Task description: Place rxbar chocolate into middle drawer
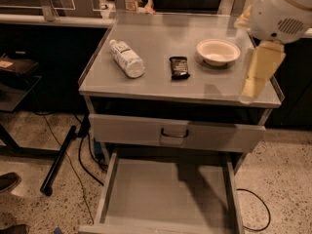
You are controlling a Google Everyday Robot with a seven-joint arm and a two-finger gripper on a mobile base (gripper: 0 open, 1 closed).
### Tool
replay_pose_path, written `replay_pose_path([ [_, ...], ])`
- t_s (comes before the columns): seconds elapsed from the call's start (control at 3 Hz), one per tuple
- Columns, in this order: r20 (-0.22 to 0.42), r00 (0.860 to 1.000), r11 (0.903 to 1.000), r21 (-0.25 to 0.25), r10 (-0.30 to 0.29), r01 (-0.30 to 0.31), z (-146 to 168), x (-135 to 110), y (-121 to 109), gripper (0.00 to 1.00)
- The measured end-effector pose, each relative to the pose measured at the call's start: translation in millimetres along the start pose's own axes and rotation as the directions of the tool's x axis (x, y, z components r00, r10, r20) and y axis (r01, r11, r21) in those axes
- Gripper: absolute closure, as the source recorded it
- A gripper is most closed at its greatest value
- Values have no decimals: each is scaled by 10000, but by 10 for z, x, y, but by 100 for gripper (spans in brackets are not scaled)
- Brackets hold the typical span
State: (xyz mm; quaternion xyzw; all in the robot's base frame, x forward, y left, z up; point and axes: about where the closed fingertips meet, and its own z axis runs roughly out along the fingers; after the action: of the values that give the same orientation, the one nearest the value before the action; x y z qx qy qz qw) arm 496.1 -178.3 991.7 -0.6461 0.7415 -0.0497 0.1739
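Note:
The rxbar chocolate (179, 67), a small dark wrapped bar, lies flat on the grey cabinet top (161, 84), between a water bottle and a bowl. The middle drawer (165, 191) is pulled out wide at the bottom of the view, with a bare grey floor and low side walls. My gripper (248, 92), pale yellow, hangs from the white arm (280, 9) at the right. It is over the right front edge of the cabinet top, right of the bar and apart from it. It holds nothing that I can see.
A clear plastic water bottle (126, 58) lies on its side left of the bar. A cream bowl (218, 51) stands right of it. A grey drawer front with a dark loop handle (174, 133) sits above the open drawer. Cables and a black pole (58, 160) lie on the floor at left.

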Motion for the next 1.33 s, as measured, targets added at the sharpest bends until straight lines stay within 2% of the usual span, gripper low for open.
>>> replay_pose_path([
  [0.33, 273, 9959, 9963, 15, -857, 857, 162, -418, -357, 0],
  [0.67, 299, 9958, 9962, 54, -868, 866, 163, -426, -367, 0],
  [1.33, 605, 9978, 9986, 466, -275, 247, 342, -270, -560, 0],
])
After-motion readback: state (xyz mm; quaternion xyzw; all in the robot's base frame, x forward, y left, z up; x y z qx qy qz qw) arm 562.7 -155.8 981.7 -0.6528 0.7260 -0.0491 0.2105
